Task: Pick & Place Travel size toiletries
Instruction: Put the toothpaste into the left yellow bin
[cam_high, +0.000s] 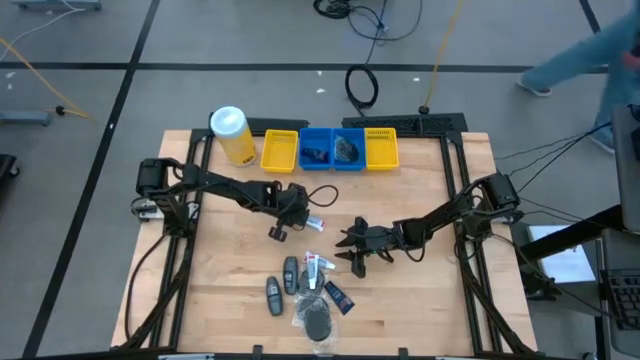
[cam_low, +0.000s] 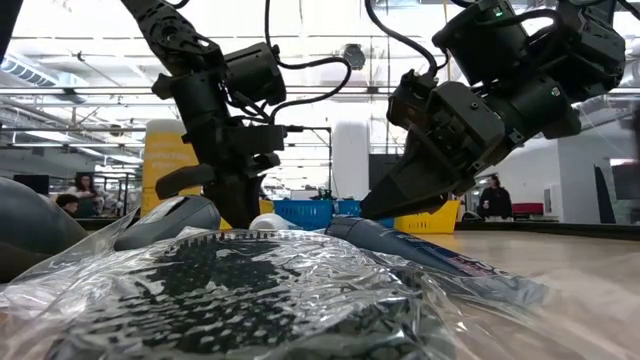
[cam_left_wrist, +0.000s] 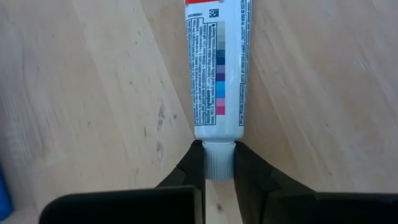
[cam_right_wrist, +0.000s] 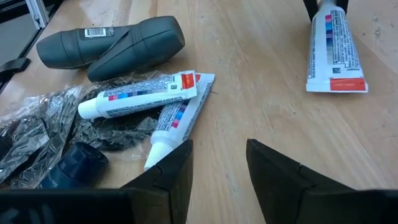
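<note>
Left wrist view shows the left gripper (cam_left_wrist: 219, 167) clamped on the ribbed cap of a white toothpaste tube (cam_left_wrist: 217, 68), whose long axis runs straight away from the fingers, crimped tail farthest from them. In the high view that tube (cam_high: 314, 223) lies on the wooden table (cam_high: 430, 300), between the blue bins (cam_high: 333, 149) and the pile of toiletries, nearer the pile, tail pointing toward the right arm. It should be light, with a soft, squeezable and rather slick body; the hard cap or the shoulder beside it looks like the safest place to hold.

The right gripper (cam_high: 356, 250) hovers just beside the pile with its fingers spread apart, holding nothing. Below it lie two more small tubes (cam_right_wrist: 138, 97) crossed over each other, only the lower one's cap toward the gripper, two dark grey oval bottles (cam_right_wrist: 112, 42) side by side, and crinkly plastic-wrapped puffs (cam_right_wrist: 37, 124).
</note>
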